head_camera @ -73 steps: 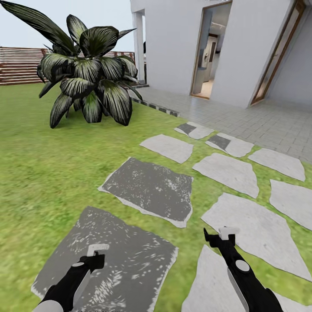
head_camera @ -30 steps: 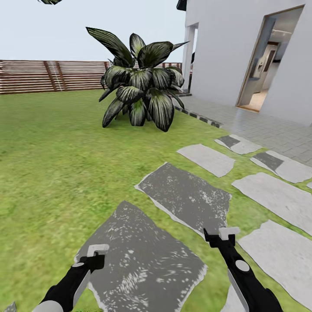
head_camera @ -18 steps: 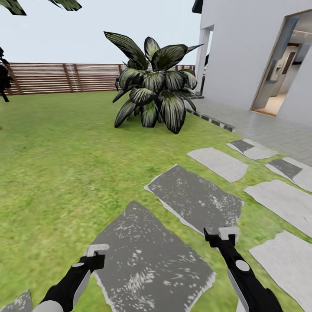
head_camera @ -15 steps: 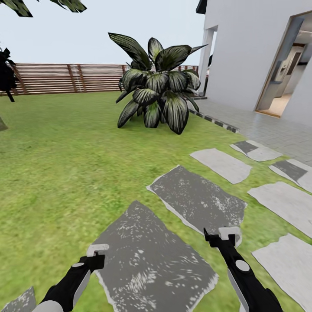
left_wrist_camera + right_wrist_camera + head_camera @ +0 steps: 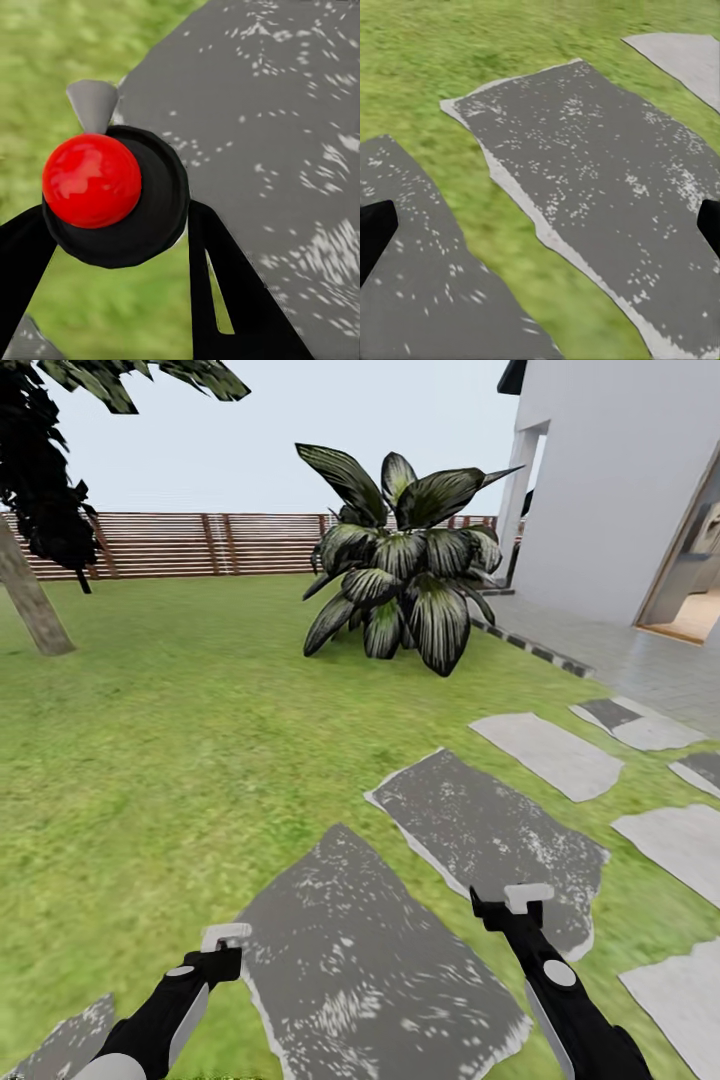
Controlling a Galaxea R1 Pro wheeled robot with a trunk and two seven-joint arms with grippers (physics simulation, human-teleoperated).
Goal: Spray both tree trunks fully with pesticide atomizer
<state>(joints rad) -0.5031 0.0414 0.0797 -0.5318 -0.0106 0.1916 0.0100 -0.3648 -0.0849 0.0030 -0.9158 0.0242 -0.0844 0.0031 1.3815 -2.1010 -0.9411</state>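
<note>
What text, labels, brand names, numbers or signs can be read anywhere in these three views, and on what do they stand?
None: no readable text in any view.
The white house wall, the brown slat fence, the grey stepping stones and both arms carry no lettering.
The red ball between the left gripper's fingers is plain, with no mark.
The white flecks on the dark stones are surface speckle, not characters.

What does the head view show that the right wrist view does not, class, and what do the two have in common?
Head view alone: a tree trunk at the lawn's edge, a brown slat fence, a broad-leaved bush, the white house and both grippers, left gripper and right gripper. Right wrist view alone: a close look at a dark stepping stone. Both: green grass and grey stepping stones.
</note>
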